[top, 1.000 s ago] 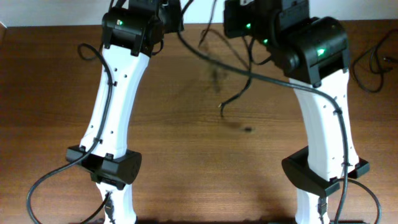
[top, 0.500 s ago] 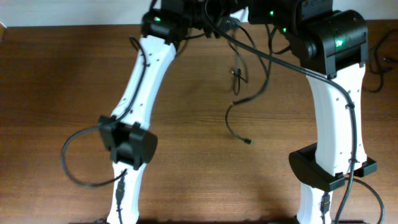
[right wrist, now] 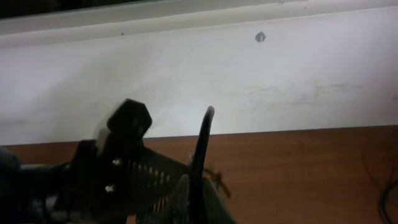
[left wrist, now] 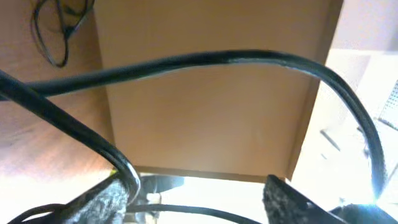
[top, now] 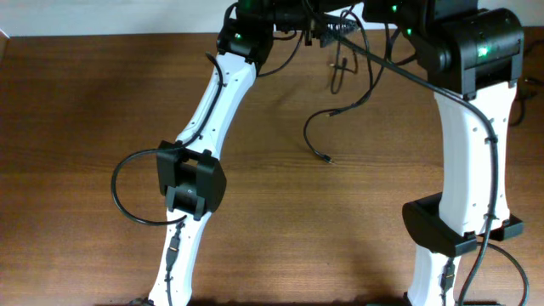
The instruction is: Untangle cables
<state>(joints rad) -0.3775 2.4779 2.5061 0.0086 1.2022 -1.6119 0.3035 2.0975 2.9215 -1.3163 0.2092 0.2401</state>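
Both arms reached to the far table edge, cables dangling under them.

Overhead: I saw the cables point(top: 308, 134) gathered at the far edge of the table point(top: 85, 127) between the two wrists, with one loose strand curling back toward the middle and ending in a small plug point(top: 327, 158). Left wrist: the left gripper point(left wrist: 193, 198) had its fingers point(left wrist: 99, 200) well apart, and a black strand lay against the left-hand one while another arched above. Right wrist: the fingers of the right gripper point(right wrist: 198, 186) were shut.
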